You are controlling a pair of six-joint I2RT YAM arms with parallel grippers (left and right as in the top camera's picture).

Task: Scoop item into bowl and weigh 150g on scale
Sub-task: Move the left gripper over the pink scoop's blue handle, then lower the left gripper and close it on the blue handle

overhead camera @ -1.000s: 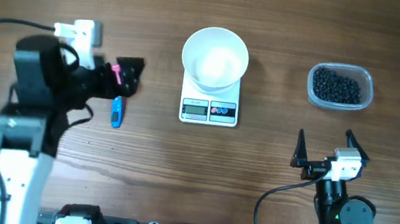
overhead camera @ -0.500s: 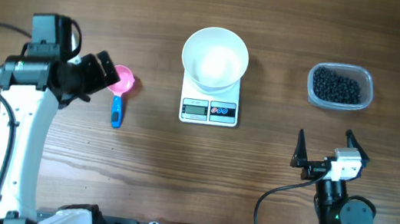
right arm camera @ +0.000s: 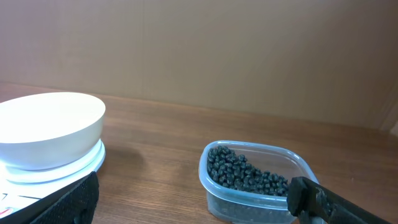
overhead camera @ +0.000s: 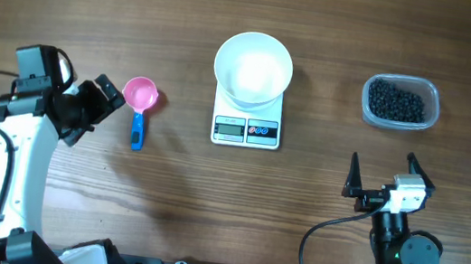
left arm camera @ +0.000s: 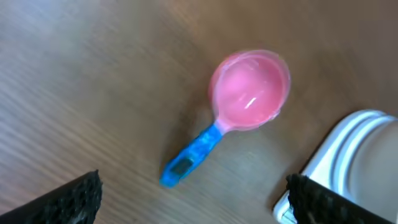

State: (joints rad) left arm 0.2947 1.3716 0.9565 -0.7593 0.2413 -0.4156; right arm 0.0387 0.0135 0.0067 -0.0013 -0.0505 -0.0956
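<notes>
The white bowl (overhead camera: 253, 69) is sitting empty on the scale (overhead camera: 246, 131) at the middle of the counter (overhead camera: 208, 201). The black beans (overhead camera: 395, 102) are lying in a clear tub (overhead camera: 370, 114) to the far right, well apart from the bowl. A pink scoop with a blue handle (overhead camera: 140, 101) is lying left of the scale. The left fingers (overhead camera: 102, 103) are standing wide open just left of the scoop, holding nothing. The right fingers (overhead camera: 382, 168) are gaping equally wide and empty at the near right.

White left arm (overhead camera: 16, 167) with black joints; black right arm (overhead camera: 397, 252), pointed black fingers (overhead camera: 354, 177), black cables (overhead camera: 302, 246).
</notes>
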